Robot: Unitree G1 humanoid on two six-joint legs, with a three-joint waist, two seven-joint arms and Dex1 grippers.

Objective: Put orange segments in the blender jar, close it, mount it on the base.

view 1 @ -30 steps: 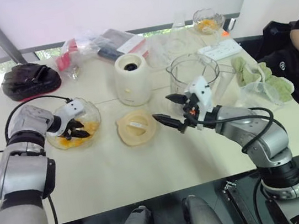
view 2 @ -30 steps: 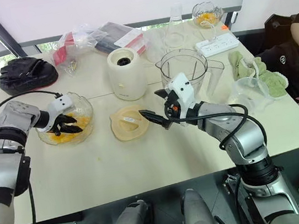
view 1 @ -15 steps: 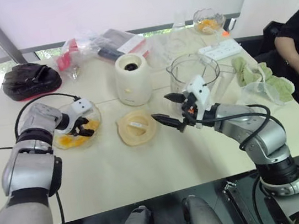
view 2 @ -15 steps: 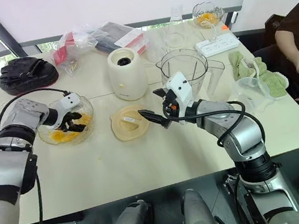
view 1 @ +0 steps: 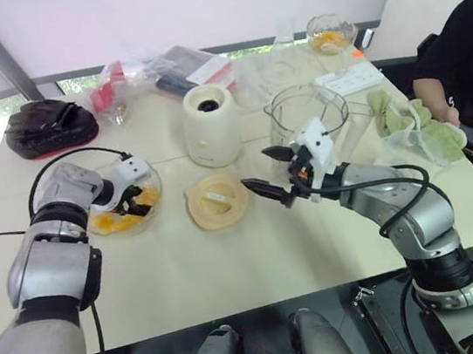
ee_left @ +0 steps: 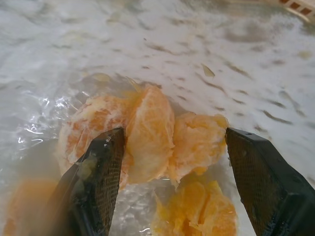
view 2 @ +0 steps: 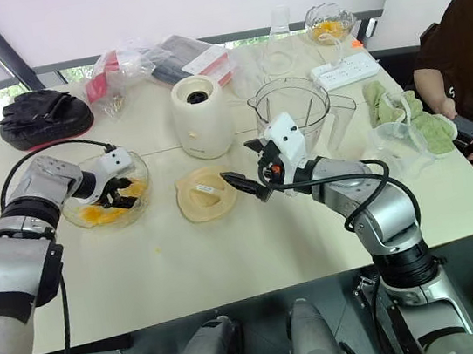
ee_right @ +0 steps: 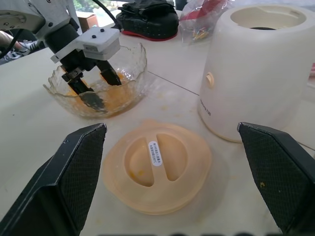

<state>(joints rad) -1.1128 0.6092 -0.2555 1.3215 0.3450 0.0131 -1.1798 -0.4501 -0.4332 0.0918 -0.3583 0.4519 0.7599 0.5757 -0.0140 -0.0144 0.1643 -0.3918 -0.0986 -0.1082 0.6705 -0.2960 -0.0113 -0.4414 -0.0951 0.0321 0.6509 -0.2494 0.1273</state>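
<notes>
Several orange segments point(ee_left: 147, 132) lie in a scalloped glass bowl point(view 1: 157, 186) at the left of the table. My left gripper point(view 1: 130, 205) reaches down into that bowl, open, with its fingers point(ee_left: 106, 167) on either side of a clump of segments; one finger touches the fruit. The clear blender jar point(view 1: 305, 113) stands uncovered at centre right, and the cream base point(view 1: 209, 126) is to its left. The beige lid point(view 1: 215, 202) lies flat in front of the base. My right gripper point(view 1: 257, 168) hovers open and empty above the table, between the lid and the jar.
A black padded mitt point(view 1: 49, 126) and plastic bags point(view 1: 130, 77) sit at the back left. A power strip point(view 1: 348, 80), a second glass bowl of fruit point(view 1: 328, 34) and a green cloth point(view 1: 405, 122) are at the right. A person in black point(view 1: 468, 65) is by the right edge.
My left gripper has shifted a little rightward inside the bowl and its fingers have widened slightly around the segments. The right arm has stayed put. The person at the right has leaned in.
</notes>
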